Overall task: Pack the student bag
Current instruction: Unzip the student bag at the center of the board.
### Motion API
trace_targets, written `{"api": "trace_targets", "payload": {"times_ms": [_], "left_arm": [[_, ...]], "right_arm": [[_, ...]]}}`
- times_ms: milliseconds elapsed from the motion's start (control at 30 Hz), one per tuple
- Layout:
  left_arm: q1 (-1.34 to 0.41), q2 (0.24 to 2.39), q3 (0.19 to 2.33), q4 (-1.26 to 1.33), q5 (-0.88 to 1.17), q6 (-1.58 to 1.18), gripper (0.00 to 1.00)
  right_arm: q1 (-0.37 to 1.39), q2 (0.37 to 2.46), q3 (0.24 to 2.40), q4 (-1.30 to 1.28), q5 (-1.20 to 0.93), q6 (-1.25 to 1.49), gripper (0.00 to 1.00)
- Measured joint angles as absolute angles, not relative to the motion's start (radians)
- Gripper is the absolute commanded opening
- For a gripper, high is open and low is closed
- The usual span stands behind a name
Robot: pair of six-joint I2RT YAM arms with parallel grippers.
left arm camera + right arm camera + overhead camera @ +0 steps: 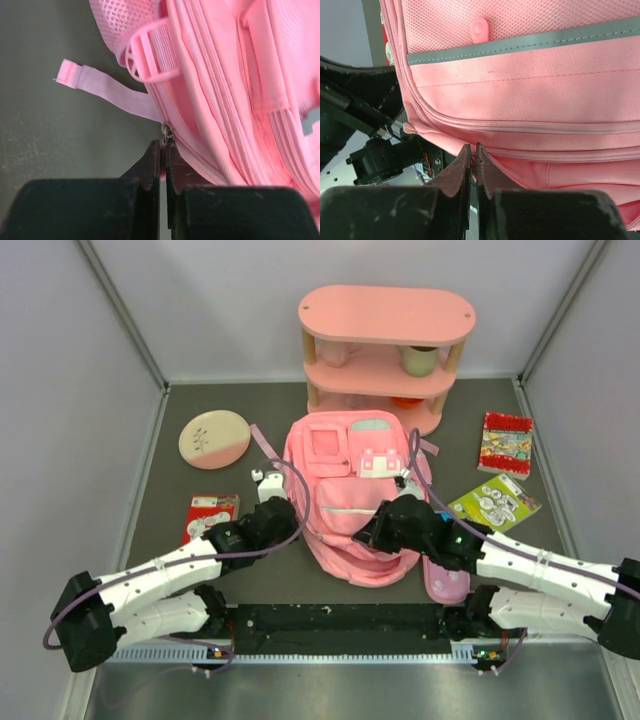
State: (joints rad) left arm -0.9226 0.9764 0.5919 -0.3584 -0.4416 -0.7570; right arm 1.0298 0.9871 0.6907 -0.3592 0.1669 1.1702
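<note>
The student bag lies flat on the dark table, front side up, between the two grippers. Its top points toward them, away from the pink shelf.

The left gripper is at the left edge of the bag. In the left wrist view its fingers are pressed together, with only a thin slit between them. The metal zip pull sits right at the tips and its tab seems to go down into the slit, so the left gripper is pinching it. Just beyond the tips the bag fills the upper right side. A loose pink strap runs out to the left over the table, and farther ahead there is a pink plastic buckle.

The right gripper rests on the near right part of the bag. In the right wrist view its fingers are also closed tight, and they nip a small fold of the bag's fabric at the seam along the nearest zip line. Ahead of the right gripper a grey stripe crosses the pocket.

Left of the left gripper, near it, lies a red book, and farther ahead a round pink-and-cream object. Right of the right gripper lies a green booklet, and beyond that a red notebook.
</note>
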Motion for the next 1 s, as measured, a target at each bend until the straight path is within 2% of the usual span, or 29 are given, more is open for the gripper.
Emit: {"api": "trace_targets", "payload": {"times_ms": [33,100,133,200,267,367,400,433,467,500,533,600,633,767,900,1000], "left_arm": [[-0.905,0.986,0.599,-0.36,-0.431,-0.754,0.29],[-0.872,1.013,0.623,-0.367,-0.414,-0.738,0.53],[-0.863,1.019,0.631,-0.375,-0.414,-0.722,0.71],[-0.845,1.017,0.647,-0.403,-0.425,-0.706,0.84],[-0.836,0.99,0.654,-0.44,-0.436,-0.702,0.94],[-0.834,0.881,0.654,-0.511,-0.443,-0.708,0.98],[-0.834,0.83,0.654,-0.528,-0.44,-0.708,0.98],[-0.834,0.772,0.652,-0.54,-0.437,-0.708,0.98],[-0.834,0.713,0.651,-0.548,-0.433,-0.707,0.98],[-0.834,0.661,0.648,-0.551,-0.426,-0.707,0.98],[-0.834,0.618,0.645,-0.553,-0.415,-0.707,0.98],[-0.834,0.552,0.643,-0.561,-0.397,-0.707,0.98],[-0.834,0.54,0.643,-0.564,-0.383,-0.707,0.98],[-0.834,0.566,0.642,-0.584,-0.316,-0.692,0.98],[-0.862,0.662,0.645,-0.568,-0.239,-0.635,0.99],[-0.97,0.784,0.689,-0.559,-0.227,-0.548,0.99]], "right_arm": [[1.03,0.991,0.691,-0.356,0.165,1.169,0.0],[1.029,1.0,0.692,-0.348,0.162,1.163,0.0],[1.028,1.006,0.696,-0.35,0.161,1.156,0.0],[1.024,1.024,0.704,-0.355,0.157,1.143,0.0],[1.024,1.052,0.722,-0.361,0.154,1.126,0.0],[1.024,1.099,0.763,-0.364,0.146,1.096,0.01],[1.023,1.116,0.779,-0.365,0.141,1.084,0.1],[1.022,1.133,0.798,-0.368,0.134,1.068,0.29],[1.02,1.151,0.821,-0.369,0.125,1.05,0.37],[1.018,1.168,0.844,-0.37,0.12,1.035,0.51],[1.015,1.176,0.864,-0.374,0.119,1.022,0.75],[1.005,1.177,0.913,-0.4,0.132,0.984,0.88],[1.0,1.164,0.927,-0.41,0.144,0.966,0.93],[0.947,1.018,0.908,-0.48,0.195,0.938,0.95],[0.793,0.797,0.832,-0.594,0.251,0.938,0.98],[0.675,0.67,0.768,-0.693,0.264,0.937,0.98]]}}
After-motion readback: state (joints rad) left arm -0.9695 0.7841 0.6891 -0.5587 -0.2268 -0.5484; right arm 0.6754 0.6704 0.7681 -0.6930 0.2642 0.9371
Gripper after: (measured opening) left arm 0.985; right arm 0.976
